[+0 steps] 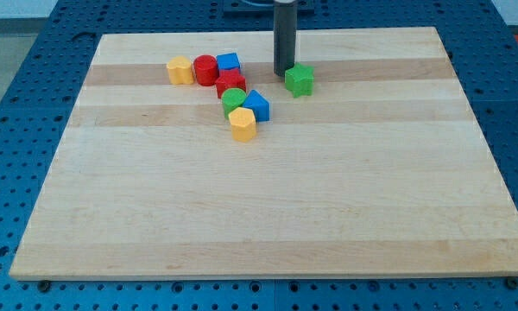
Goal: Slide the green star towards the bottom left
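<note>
The green star (300, 79) lies on the wooden board (268, 216) near the view's top, right of centre. My tip (283, 72) is the lower end of the dark rod and stands just left of and slightly above the star, very close to it; I cannot tell whether they touch.
A cluster lies to the star's left: a yellow block (180, 70), a red cylinder (205, 68), a blue block (229, 62), a red block (230, 83), a green cylinder (234, 98), a blue triangular block (256, 104) and a yellow block (242, 124).
</note>
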Controlling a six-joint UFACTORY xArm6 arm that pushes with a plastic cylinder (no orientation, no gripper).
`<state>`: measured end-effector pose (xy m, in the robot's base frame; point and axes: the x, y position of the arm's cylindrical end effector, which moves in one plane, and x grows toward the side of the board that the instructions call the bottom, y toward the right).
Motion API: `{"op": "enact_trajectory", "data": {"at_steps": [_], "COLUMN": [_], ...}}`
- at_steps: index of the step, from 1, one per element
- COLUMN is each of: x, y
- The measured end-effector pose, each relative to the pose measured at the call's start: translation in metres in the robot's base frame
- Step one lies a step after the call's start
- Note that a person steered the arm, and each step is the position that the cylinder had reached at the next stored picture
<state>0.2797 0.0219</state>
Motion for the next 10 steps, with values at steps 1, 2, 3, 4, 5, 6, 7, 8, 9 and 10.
{"op": "enact_trajectory", "data": {"at_steps": [1, 2, 3, 4, 5, 6, 7, 8, 9, 10], "x": [-0.031, -0.024, -0.015, 0.001, 0.042, 0.08, 0.086, 0.063, 0.062, 0.1], "y": [0.02, 0.047, 0.026, 0.017, 0.009, 0.007, 0.013, 0.032, 0.066, 0.079]}}
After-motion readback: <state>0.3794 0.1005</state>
